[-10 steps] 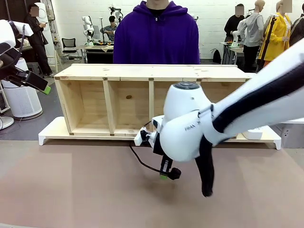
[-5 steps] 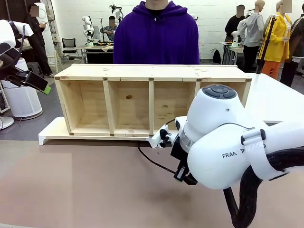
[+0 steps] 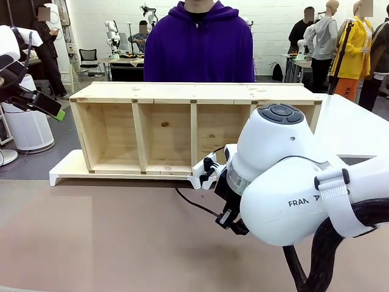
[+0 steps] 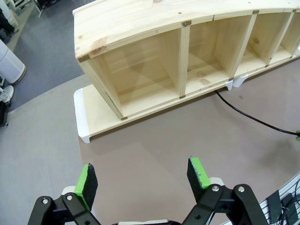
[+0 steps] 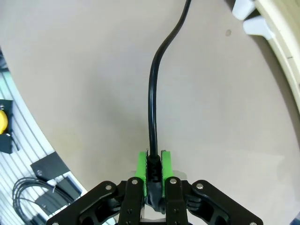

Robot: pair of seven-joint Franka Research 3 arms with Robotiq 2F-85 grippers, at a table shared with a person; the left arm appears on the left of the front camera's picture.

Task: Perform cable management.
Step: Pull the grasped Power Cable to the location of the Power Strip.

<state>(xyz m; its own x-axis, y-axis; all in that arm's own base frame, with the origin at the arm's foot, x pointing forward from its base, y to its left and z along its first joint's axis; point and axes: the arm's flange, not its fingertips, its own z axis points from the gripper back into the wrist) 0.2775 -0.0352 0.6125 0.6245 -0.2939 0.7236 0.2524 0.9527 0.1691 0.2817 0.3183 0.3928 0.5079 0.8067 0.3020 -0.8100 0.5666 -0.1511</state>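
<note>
Near-right on the bench [image 3: 91, 243], the right claw [image 5: 153, 162], clamped on the cable [image 5: 152, 93], is settling after dragging it rightward, ready for routing.

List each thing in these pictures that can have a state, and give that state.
wooden shelf, upright, open side facing the robot.
cable, clamped near one end, trailing across the table toward the wooden shelf.
right gripper, shut on the cable.
left gripper, open, holding nothing, above the table.
</note>
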